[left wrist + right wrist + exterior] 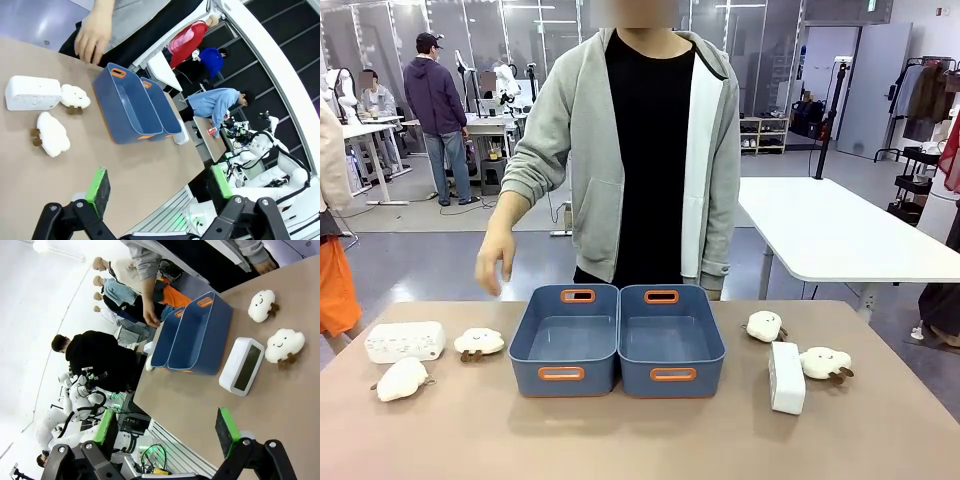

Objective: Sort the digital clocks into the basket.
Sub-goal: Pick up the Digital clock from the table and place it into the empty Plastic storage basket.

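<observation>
Digital clock beyond right fingers, untouched

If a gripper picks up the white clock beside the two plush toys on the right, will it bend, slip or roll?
The clock looks like hard plastic, so it probably stays stiff. Its smooth shell and rounded corners may let it slip. Flat sides suggest it slides rather than rolls.
</observation>
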Controlling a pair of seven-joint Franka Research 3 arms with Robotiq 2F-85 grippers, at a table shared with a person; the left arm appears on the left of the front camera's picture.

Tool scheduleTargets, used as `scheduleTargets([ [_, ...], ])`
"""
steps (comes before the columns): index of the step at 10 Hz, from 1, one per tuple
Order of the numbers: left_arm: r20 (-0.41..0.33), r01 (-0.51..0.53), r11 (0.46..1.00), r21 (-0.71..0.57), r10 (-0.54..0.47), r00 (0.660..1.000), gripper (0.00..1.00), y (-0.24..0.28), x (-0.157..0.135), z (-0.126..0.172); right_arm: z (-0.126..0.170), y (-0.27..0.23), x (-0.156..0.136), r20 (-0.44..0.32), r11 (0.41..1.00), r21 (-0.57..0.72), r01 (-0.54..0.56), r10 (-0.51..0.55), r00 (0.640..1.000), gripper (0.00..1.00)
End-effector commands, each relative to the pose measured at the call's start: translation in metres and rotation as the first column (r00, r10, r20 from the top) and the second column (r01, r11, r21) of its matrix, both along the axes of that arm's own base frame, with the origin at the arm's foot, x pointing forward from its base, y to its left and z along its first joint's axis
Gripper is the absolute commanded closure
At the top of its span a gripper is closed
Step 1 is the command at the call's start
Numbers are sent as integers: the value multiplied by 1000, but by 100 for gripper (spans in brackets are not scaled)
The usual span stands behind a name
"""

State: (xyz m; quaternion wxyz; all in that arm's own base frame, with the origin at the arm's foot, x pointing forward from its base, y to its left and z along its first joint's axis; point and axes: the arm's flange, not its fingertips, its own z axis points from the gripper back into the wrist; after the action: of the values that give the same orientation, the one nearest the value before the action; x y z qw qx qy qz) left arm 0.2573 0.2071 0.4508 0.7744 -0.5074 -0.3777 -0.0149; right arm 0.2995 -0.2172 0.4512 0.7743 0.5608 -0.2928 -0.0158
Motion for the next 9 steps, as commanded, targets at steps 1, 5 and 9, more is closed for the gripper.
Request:
scheduleTargets([
  [1, 28, 1, 1000, -20, -1, 1000, 0, 3, -2, 1, 1, 0, -1, 1, 1000, 5, -4, 4, 1000, 0],
  [5, 28, 1, 1000, -20, -1, 1000, 0, 3, -2, 1, 1, 0, -1, 1, 1000, 5, -4, 4, 1000, 0],
  [9, 28, 1, 1000, -20, -1, 1000, 0, 3, -2, 1, 1, 0, -1, 1, 1000, 5, -4, 4, 1000, 0],
])
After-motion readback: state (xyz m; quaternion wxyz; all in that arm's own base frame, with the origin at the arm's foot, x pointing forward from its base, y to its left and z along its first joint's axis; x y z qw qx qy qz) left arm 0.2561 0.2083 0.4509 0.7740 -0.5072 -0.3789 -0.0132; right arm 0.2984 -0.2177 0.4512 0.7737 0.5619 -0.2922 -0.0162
